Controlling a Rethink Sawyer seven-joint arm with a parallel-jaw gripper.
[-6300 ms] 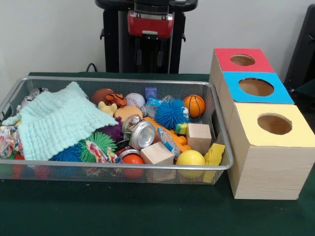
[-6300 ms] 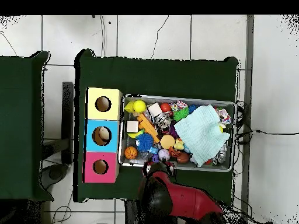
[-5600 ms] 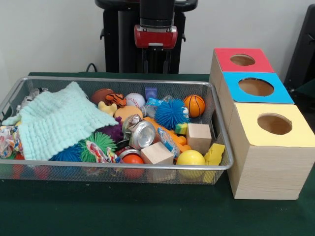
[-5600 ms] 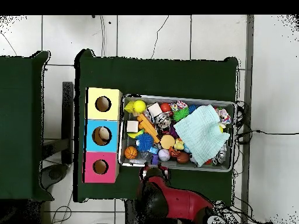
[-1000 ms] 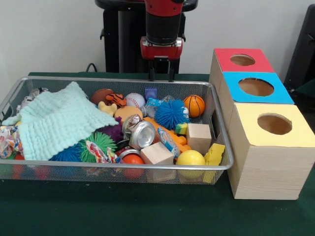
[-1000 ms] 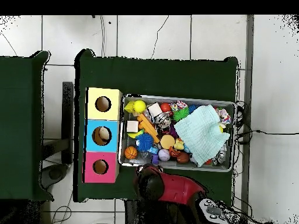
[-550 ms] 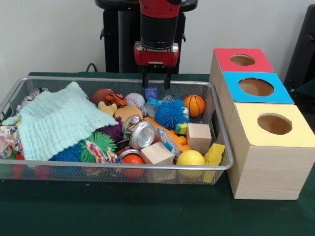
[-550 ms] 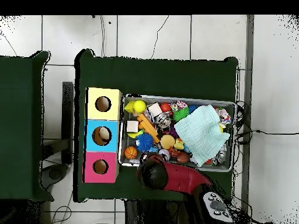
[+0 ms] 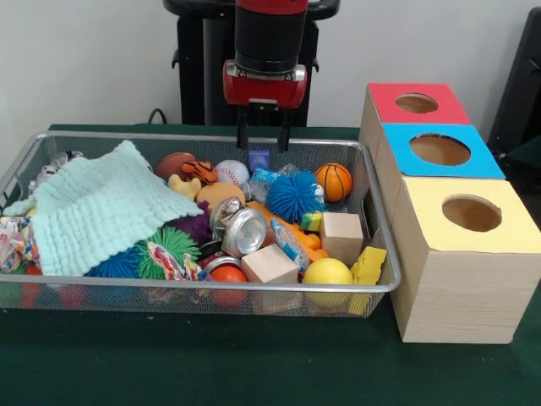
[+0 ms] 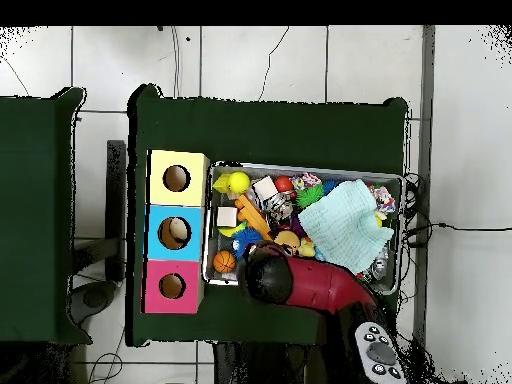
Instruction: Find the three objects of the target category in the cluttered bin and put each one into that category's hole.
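The wire mesh bin [image 9: 211, 288] lies across the table, full of toys; it also shows in the overhead view [image 10: 300, 167]. My gripper [image 9: 263, 145] hangs open and empty over the bin's far rim, just above a small purple block [image 9: 259, 159] and next to the baseball [image 9: 232, 172]. A blue-and-white wrapper [image 9: 289, 241] lies among the toys beside the silver can. A bluish wrapper [image 9: 263, 176] sits by the blue spiky ball. Clear crinkly plastic [image 9: 51, 166] shows in the far left corner. The red-topped box's hole [image 9: 416, 103] is to the right, but to the left in the overhead view [image 10: 172, 286]. In the overhead view my arm [image 10: 300, 285] hides the gripper.
A mint-green cloth [image 9: 97, 207] covers the bin's left half. A silver can [image 9: 245, 230], blue spiky ball [image 9: 294, 194], basketball [image 9: 333, 181], wooden blocks [image 9: 341, 235] and yellow ball [image 9: 328, 272] fill the right half. Blue-topped [image 9: 439, 150] and yellow-topped [image 9: 471, 213] boxes stand nearer than the red one.
My arm has come down from the top and moved forward, from behind the bin to over its far rim. The gripper stays open. The toys have not moved.
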